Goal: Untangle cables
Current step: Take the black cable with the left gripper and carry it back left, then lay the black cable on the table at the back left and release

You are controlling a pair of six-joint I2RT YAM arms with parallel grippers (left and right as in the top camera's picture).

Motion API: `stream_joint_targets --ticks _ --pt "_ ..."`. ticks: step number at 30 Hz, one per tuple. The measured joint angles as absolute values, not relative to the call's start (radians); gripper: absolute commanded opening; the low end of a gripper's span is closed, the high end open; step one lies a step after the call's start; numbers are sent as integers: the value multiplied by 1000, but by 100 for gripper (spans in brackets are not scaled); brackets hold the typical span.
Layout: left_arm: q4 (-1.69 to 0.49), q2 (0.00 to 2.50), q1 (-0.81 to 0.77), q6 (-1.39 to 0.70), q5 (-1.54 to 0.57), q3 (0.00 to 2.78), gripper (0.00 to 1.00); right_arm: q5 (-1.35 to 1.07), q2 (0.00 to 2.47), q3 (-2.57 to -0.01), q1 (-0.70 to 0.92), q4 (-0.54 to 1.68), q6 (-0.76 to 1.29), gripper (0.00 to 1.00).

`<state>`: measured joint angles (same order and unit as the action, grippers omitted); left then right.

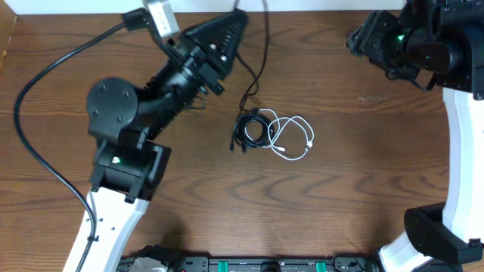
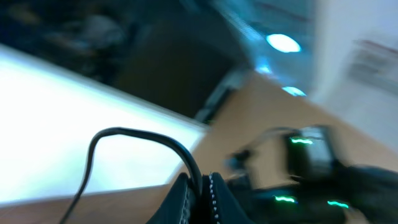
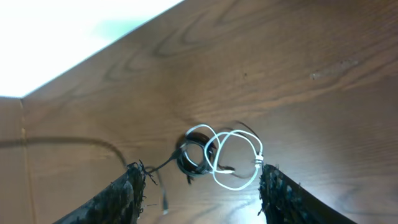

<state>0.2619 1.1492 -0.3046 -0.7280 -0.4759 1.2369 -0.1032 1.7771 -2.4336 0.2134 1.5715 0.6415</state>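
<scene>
The cables lie as a small bundle mid-table: a black coil (image 1: 252,130) with white cable loops (image 1: 293,140) overlapping its right side. One black cable (image 1: 262,64) leads from the coil up toward the table's far edge. My left gripper (image 1: 240,17) is raised there, and in the left wrist view it (image 2: 200,186) is shut on that black cable (image 2: 124,132). Well above and to the right of the bundle hangs my right gripper (image 1: 363,38). It (image 3: 200,169) is open with nothing in it, and the black coil (image 3: 189,163) and white cable (image 3: 233,185) show far below.
The brown wooden table (image 1: 355,196) ends at a far edge (image 1: 318,9) with a white surface behind it. The left arm's thick black wire (image 1: 45,75) loops over the left side. White arm bases stand at the front left (image 1: 106,227) and at the right (image 1: 461,151).
</scene>
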Motion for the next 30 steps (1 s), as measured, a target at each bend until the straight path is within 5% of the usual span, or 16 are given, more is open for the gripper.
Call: stream_joint_targets --ticks 16,30 --pt "-68 1219 117 -569 -394 1237 8 -104 1777 -2434 213 1594 592 58" --pt "-17 1293 -21 -492 -523 1237 7 -109 1777 -2434 222 1584 587 57"
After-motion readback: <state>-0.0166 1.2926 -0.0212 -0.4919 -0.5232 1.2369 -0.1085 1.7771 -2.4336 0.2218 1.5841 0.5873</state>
